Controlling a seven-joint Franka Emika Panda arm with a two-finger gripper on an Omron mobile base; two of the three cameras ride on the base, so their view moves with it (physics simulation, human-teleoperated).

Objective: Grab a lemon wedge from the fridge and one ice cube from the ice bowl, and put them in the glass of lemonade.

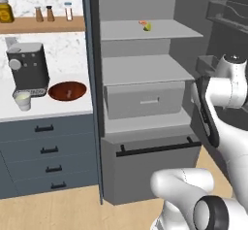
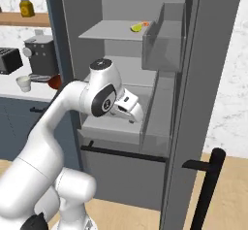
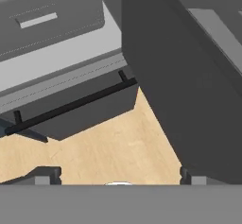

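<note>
The fridge stands open with the gripper low by its door, jaws spread wide and empty. The lemon wedge sits well above the hand on the top shelf; rising carelessly, the arm could clip the door bins.

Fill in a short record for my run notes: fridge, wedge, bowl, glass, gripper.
fridge: door open, grey shelves showing
wedge: on the top shelf, beside something small and orange
bowl: on the counter, to the right of the coffee machine
glass: on the counter, left of the bowl
gripper: open, empty, pointing down at the floor near the bottom drawer
</note>
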